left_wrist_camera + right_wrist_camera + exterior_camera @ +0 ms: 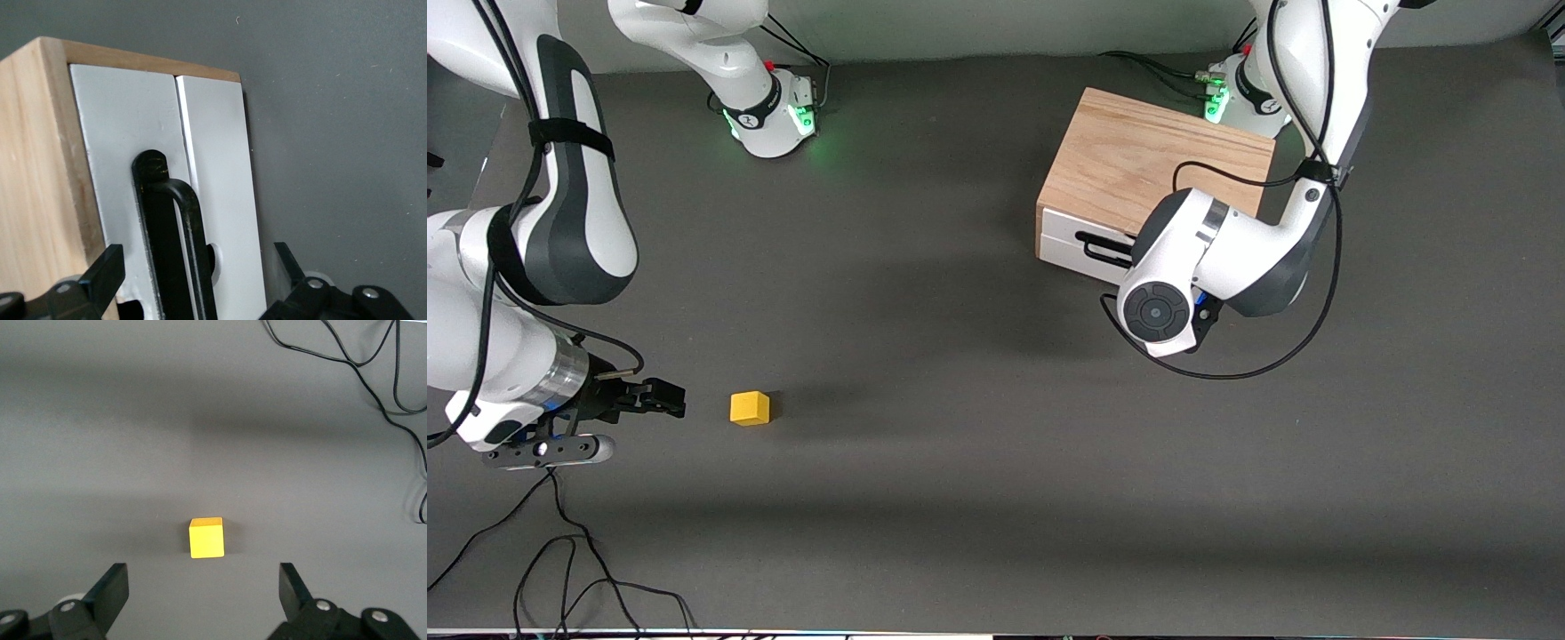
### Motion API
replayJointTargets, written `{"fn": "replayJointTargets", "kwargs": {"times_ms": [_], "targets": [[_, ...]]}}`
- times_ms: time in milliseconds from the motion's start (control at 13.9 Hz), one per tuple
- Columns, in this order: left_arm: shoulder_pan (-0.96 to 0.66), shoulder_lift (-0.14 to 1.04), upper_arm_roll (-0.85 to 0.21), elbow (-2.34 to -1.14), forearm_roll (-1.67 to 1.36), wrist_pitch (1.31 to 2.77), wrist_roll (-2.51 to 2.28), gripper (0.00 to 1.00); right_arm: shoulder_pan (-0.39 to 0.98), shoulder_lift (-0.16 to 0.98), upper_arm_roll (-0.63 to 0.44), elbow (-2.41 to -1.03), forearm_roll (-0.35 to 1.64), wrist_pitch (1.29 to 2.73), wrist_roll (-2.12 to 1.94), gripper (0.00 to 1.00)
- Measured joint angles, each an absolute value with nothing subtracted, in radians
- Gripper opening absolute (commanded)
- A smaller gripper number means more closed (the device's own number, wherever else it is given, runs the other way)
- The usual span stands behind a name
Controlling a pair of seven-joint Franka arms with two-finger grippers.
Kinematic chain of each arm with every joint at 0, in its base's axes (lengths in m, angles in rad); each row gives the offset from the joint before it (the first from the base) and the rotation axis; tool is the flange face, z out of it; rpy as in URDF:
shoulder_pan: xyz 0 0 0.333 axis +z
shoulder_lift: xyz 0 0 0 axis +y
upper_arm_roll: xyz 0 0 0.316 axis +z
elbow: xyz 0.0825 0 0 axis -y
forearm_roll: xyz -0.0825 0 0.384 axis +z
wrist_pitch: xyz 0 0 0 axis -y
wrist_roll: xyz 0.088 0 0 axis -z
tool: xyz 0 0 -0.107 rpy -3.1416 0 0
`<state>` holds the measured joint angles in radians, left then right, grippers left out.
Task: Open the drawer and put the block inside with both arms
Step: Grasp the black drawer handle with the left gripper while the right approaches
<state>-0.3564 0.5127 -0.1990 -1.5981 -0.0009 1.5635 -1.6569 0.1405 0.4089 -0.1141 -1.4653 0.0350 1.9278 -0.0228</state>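
The light-wood cabinet (1156, 164) stands toward the left arm's end of the table. Its white drawer (1080, 249) is shut, with the black bar handle (1100, 246) on its front. My left gripper (198, 267) is open at the drawer's front. Its fingers (107, 270) stand either side of the handle (190, 247) without touching it. In the front view the left wrist (1160, 307) hides this gripper. The yellow block (749, 408) lies on the mat toward the right arm's end. My right gripper (665, 397) is open and well above the block (206, 537), which sits below the fingertips (110, 590).
Loose black cables (560, 551) lie on the mat near the front edge, below the right arm, and show again as cables (393, 380) in the right wrist view. A cable loop (1227, 373) hangs from the left arm. Both arm bases stand along the table's back edge.
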Motion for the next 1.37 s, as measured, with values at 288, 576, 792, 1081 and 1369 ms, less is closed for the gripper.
{"fn": "replayJointTargets", "kwargs": {"times_ms": [288,576,792,1081,1369], "targets": [[-0.357,0.523,-0.200,-1.589,-0.001,1.639,-1.729,0.99,0.138,0.410,-0.116,-1.466,0.037,1.925,-0.023,1.00],[-0.359,0.549,-0.201,-1.581,-0.001,1.644,-1.739,0.98,0.138,0.436,-0.116,-1.467,0.119,1.924,-0.023,1.00],[-0.360,0.559,-0.203,-1.581,-0.001,1.642,-1.743,0.98,0.137,0.472,-0.117,-1.467,0.125,1.925,-0.023,1.00],[-0.361,0.564,-0.203,-1.582,-0.001,1.642,-1.744,0.97,0.123,0.511,-0.122,-1.484,0.125,1.923,-0.023,1.00],[-0.367,0.584,-0.204,-1.582,-0.001,1.642,-1.744,0.20,0.122,0.516,-0.123,-1.516,0.082,1.923,-0.027,1.00]]}}
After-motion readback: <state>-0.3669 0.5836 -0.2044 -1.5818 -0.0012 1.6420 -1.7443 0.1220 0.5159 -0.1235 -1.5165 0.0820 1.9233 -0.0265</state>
